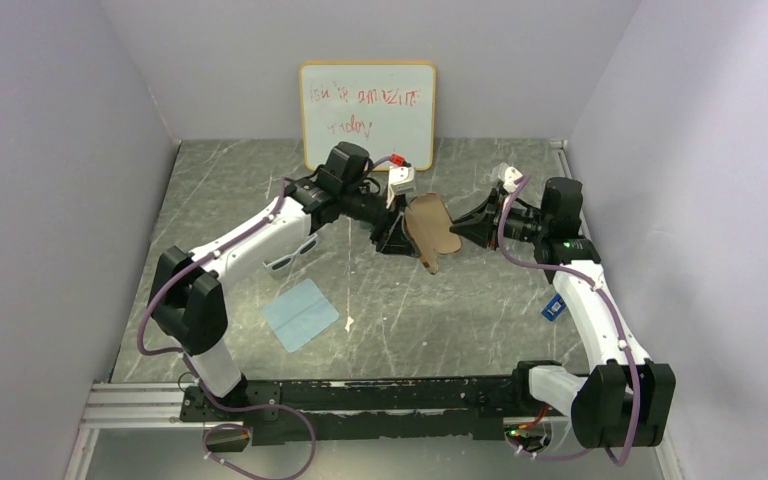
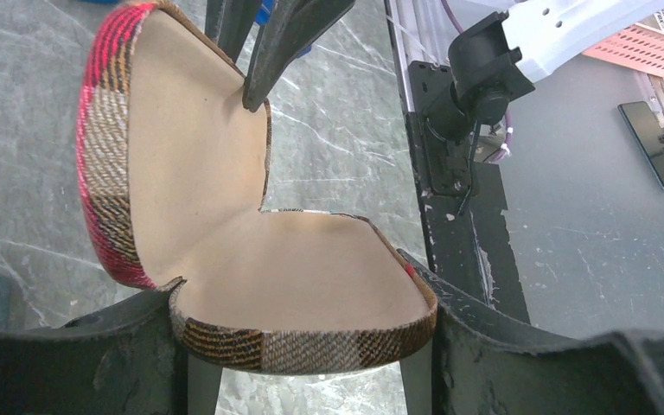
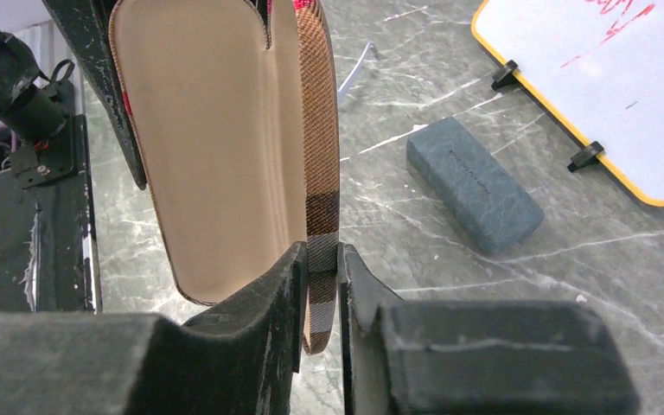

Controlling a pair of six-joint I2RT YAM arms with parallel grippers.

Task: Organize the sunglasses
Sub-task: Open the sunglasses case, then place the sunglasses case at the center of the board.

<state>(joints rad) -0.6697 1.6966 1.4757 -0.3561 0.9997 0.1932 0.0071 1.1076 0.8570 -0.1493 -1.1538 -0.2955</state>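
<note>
The white-framed sunglasses (image 1: 293,257) lie on the surface (image 1: 440,320) under the left forearm (image 1: 260,225), near a light-blue cloth (image 1: 300,313). The open plaid case (image 2: 199,173), showing only tan lining, is held between the arms: the left end effector (image 2: 301,290) grips its lower shell and the right end effector (image 3: 322,259) pinches its lid rim. The right wrist view shows a grey-blue case (image 3: 474,184) by the whiteboard (image 3: 605,78).

Positions noted.
Centre: open case (image 1: 433,228), with left gripper (image 1: 392,236) on its left and right gripper (image 1: 467,226) on its right. Rear: whiteboard (image 1: 367,115) standing, closed case (image 3: 474,184) lying just before it. Left of centre: sunglasses (image 1: 293,257) under the left arm, cloth (image 1: 300,313) before them.
</note>
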